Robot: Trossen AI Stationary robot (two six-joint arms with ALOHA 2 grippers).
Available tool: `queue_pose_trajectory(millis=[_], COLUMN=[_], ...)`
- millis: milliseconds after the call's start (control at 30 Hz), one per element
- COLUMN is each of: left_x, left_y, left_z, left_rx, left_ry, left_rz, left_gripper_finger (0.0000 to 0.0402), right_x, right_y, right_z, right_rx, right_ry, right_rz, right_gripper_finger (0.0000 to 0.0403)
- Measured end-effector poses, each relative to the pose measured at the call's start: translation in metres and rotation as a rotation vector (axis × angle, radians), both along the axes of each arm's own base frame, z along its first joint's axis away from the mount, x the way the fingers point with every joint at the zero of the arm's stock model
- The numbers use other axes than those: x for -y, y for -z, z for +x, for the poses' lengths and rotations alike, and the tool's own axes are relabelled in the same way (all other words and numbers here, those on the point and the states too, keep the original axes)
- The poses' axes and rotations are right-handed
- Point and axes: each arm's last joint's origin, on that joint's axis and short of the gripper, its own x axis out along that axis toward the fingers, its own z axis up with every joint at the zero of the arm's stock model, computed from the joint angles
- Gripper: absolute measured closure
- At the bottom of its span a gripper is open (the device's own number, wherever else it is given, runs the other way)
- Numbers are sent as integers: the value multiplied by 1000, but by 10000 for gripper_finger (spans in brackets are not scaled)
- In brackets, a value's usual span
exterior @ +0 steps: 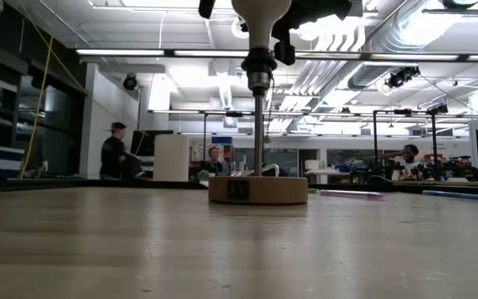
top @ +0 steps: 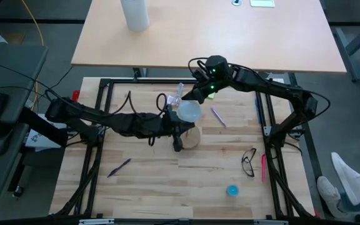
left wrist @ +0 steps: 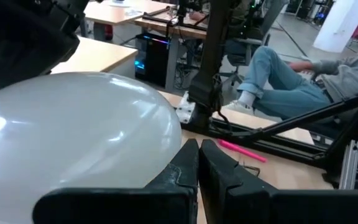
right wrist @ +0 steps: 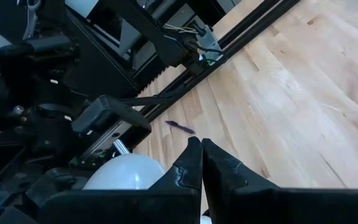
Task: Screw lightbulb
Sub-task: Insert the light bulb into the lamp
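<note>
The white lightbulb [top: 189, 112] stands upright, globe up, with its narrow base in the socket [exterior: 258, 65] atop the grey metal post [exterior: 258, 124]. The post rises from the round wooden disc [exterior: 258, 189] at the table's middle. My left gripper [left wrist: 199, 163] reaches in from the table's left. It is shut with nothing between its fingers and lies close beside the globe [left wrist: 73, 137]. My right gripper [right wrist: 201, 163] comes from the far right, slanting down. It is also shut on nothing, with the globe [right wrist: 126, 175] right beside one finger. My left gripper lies with the outer side of one shut finger [left wrist: 182, 168] against or just short of the bulb's globe; whether it touches cannot be told. My right gripper has the globe close by the outer side of one shut finger [right wrist: 182, 171]; I cannot tell whether they touch.
Black-rimmed glasses [top: 249, 161], a small blue object [top: 232, 190], a dark pen [top: 119, 167] and a purple pen [top: 219, 116] lie on the wooden top. Black frame rails [top: 105, 84] border it. A tall white cylinder [top: 135, 14] stands on the far table. People sit beyond.
</note>
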Motion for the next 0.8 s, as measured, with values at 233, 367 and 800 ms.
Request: queue_pose_trajectory(millis=[233, 367, 800], left_x=[-1, -4, -29], left_y=[2, 5, 11], left_z=[-2, -3, -1], left_rx=[-34, -77, -119], left_ry=[3, -24, -85], left_rz=[4, 16, 13], left_gripper_finger=[401, 401, 401], right_x=[-5, -8, -23], right_y=[-4, -9, -23], right_z=[-8, -16, -46], right_rx=[-29, -53, -139], right_ry=[-1, 7, 71], right_rz=[8, 11, -25], right_gripper_finger=[403, 403, 403])
